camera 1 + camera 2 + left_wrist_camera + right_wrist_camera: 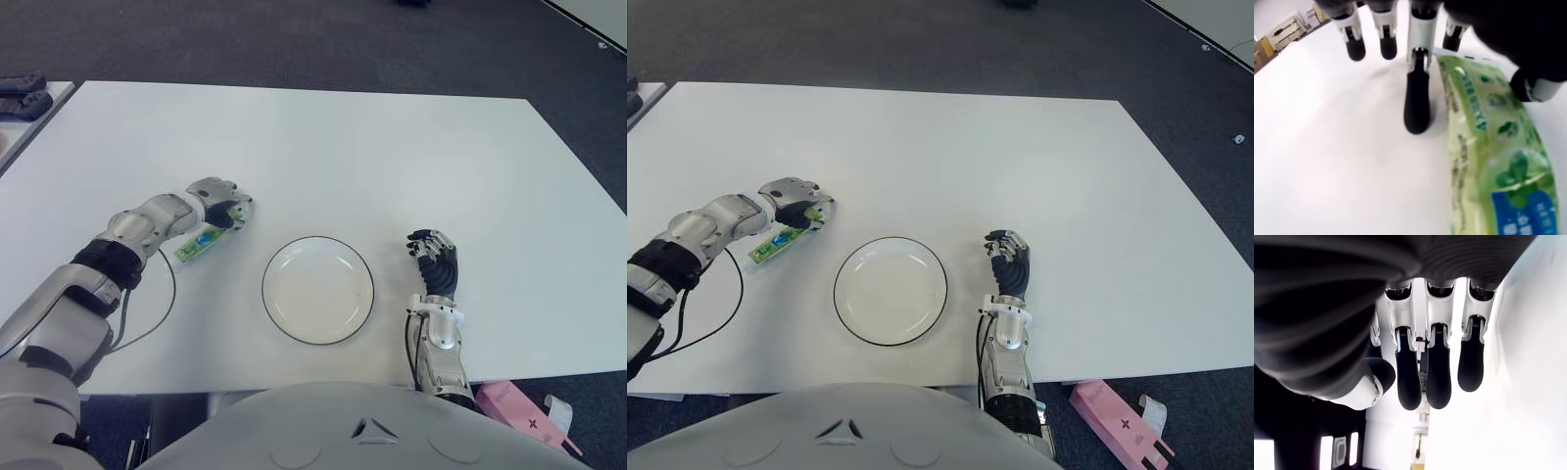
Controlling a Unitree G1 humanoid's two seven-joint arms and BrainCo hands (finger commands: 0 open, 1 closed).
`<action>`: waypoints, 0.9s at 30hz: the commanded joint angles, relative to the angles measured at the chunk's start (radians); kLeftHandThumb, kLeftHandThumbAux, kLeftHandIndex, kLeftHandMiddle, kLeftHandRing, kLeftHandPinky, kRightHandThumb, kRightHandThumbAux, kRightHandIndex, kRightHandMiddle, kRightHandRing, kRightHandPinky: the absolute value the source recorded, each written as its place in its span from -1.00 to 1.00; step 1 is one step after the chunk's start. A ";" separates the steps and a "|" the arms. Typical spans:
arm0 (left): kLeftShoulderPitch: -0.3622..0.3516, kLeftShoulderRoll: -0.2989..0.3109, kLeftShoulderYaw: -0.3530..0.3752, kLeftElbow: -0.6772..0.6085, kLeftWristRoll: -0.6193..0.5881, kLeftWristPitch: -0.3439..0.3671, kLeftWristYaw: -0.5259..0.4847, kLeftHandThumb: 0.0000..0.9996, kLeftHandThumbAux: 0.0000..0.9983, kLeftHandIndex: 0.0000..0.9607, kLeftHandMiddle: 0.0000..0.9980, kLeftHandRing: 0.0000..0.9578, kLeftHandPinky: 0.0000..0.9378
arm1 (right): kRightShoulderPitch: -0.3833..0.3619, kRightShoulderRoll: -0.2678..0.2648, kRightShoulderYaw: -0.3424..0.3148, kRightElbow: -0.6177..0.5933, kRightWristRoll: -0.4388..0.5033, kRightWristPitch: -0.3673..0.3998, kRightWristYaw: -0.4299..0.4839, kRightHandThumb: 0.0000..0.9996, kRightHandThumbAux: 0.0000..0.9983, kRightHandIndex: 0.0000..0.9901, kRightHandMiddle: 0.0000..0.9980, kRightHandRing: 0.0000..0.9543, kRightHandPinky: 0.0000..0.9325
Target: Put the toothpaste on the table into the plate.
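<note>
The left hand (219, 203) holds its fingers (1416, 105) open at the toothpaste (201, 242), not squeezing yet. The tube looks light, soft and slippery, so grab its middle. The right hand (434, 259) sits beside the plate (317, 290), fingers loosely bent, holding nothing.

The toothpaste (203, 241) is a flat green tube with mint leaves and a blue patch printed on it. It lies on the white table (392, 157), angled from about two o'clock to eight o'clock, its upper end under the left hand (220, 204). The plate (317, 290), white with a dark rim, sits empty near its four o'clock side.
</note>
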 commanded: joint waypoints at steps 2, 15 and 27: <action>0.015 -0.030 -0.070 0.078 0.037 -0.016 -0.027 -0.14 -0.49 -1.00 -0.97 -1.00 -0.87 | 0.016 0.005 0.005 0.003 0.005 0.010 0.004 0.42 0.47 -0.13 -0.01 0.04 0.05; 0.000 -0.055 -0.115 0.115 0.029 -0.033 -0.047 -0.14 -0.51 -1.00 -0.97 -1.00 -0.87 | 0.022 0.003 0.009 0.006 0.000 -0.014 0.003 0.42 0.47 -0.13 0.00 0.04 0.07; 0.016 -0.058 -0.144 0.094 0.027 -0.049 -0.058 -0.18 -0.51 -1.00 -0.97 -1.00 -0.86 | 0.032 0.003 0.010 -0.007 0.006 -0.005 0.006 0.42 0.47 -0.13 -0.02 0.04 0.06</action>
